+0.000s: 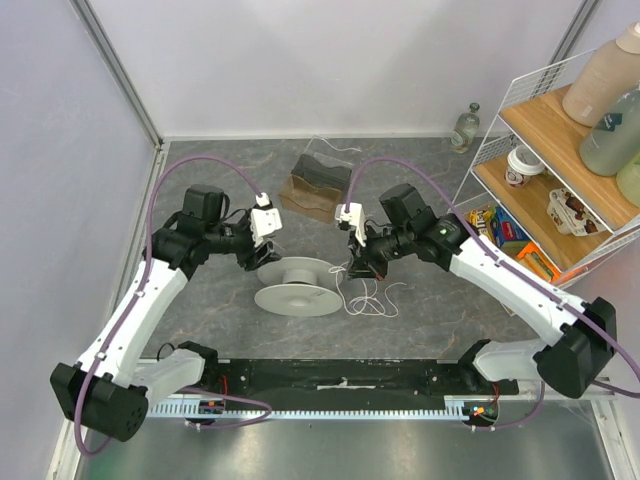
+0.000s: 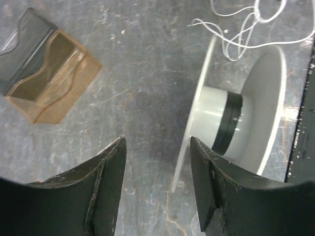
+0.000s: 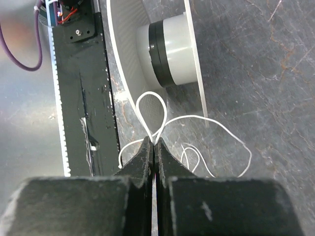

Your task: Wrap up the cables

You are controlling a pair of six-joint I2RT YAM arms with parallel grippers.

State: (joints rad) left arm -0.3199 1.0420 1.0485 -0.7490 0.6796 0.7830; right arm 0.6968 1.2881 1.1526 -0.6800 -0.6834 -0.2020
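A thin white cable [image 1: 372, 298] lies in loose loops on the grey table, right of a white spool [image 1: 296, 284] with a pale hub and a black band. My right gripper [image 1: 358, 262] is shut on the cable; in the right wrist view the cable [image 3: 224, 132] loops out from its closed fingertips [image 3: 154, 143] toward the spool [image 3: 170, 49]. My left gripper [image 1: 262, 240] is open and empty just above the spool's left side. In the left wrist view its fingers [image 2: 110, 177] straddle the edge of the spool's flange [image 2: 197, 108]; the cable [image 2: 246, 29] shows beyond.
A brown and dark box [image 1: 318, 186] stands behind the spool, also in the left wrist view [image 2: 47, 73]. A black rail [image 1: 340, 380] runs along the near edge. A wire shelf [image 1: 560, 160] with bottles and packets stands at the right. A small bottle [image 1: 465, 127] is at the back.
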